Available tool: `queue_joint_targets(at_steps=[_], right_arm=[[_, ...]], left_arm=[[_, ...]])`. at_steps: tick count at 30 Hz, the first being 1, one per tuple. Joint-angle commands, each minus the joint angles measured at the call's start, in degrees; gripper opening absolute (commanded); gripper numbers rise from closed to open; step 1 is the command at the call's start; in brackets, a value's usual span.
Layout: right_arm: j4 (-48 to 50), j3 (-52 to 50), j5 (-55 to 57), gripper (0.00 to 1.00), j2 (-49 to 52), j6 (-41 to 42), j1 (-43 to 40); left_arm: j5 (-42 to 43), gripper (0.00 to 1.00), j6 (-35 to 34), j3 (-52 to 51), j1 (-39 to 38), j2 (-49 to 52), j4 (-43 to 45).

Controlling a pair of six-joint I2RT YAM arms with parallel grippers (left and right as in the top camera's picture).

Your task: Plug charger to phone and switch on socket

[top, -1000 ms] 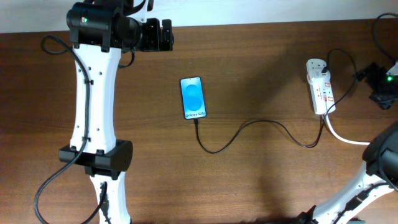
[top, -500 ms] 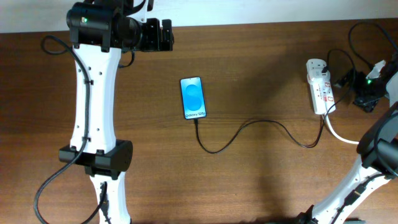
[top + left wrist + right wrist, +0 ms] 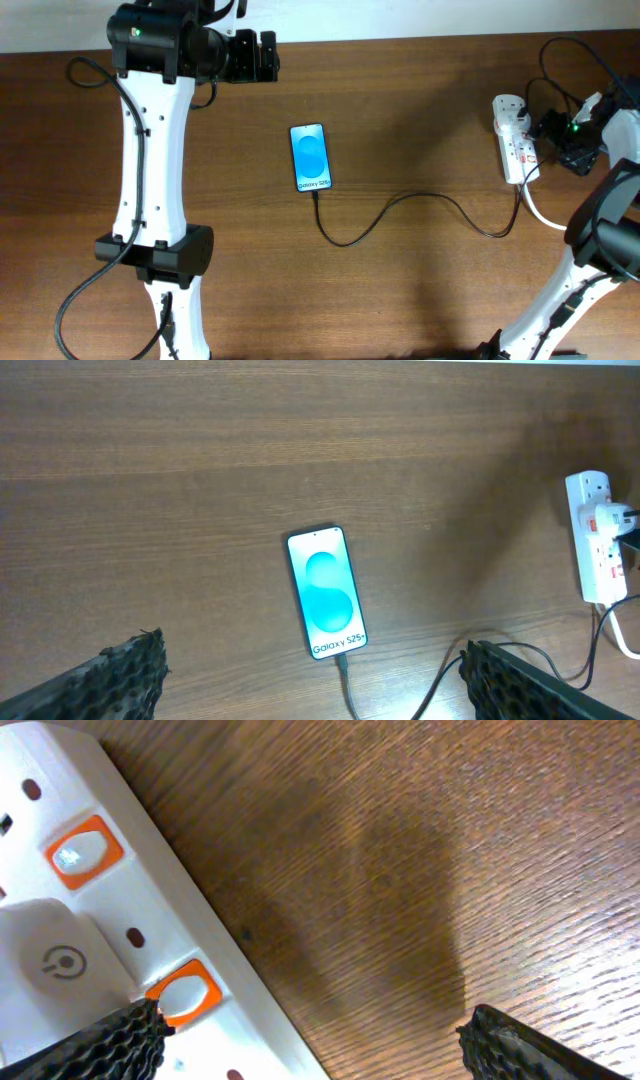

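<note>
The phone [image 3: 310, 156] lies flat mid-table with its blue screen lit; it also shows in the left wrist view [image 3: 326, 591]. The thin black charger cable [image 3: 400, 205] is plugged into the phone's near end and runs right to the white socket strip [image 3: 511, 140]. My right gripper [image 3: 552, 135] is open at the strip's right side. In the right wrist view the strip [image 3: 150, 910] fills the left, with two orange-red switches; one finger is beside a switch [image 3: 183, 994]. My left gripper [image 3: 266, 57] is open, high at the back left, far from the phone.
The thick white mains cord [image 3: 548, 218] curves off the strip's near end toward the right edge. A white adapter [image 3: 607, 517] sits plugged into the strip. Bare wooden table lies between phone and strip.
My right gripper has moved left from the table's right edge to the strip's right side. The left arm, phone and cable have not moved.
</note>
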Motion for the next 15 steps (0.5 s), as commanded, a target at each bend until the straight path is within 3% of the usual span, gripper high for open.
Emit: queue_joint_targets(at_steps=[1,15], right_arm=[[0.6,-0.6,1.7,0.98,1.1,-0.7,1.0],[1.8,-0.7,3.9,0.98,1.1,-0.5,1.1]], left_arm=[[-0.4,0.99,0.5,-0.1,0.0,0.8,0.0],[-0.4,0.99,0.5,-0.1,0.0,0.8,0.0]])
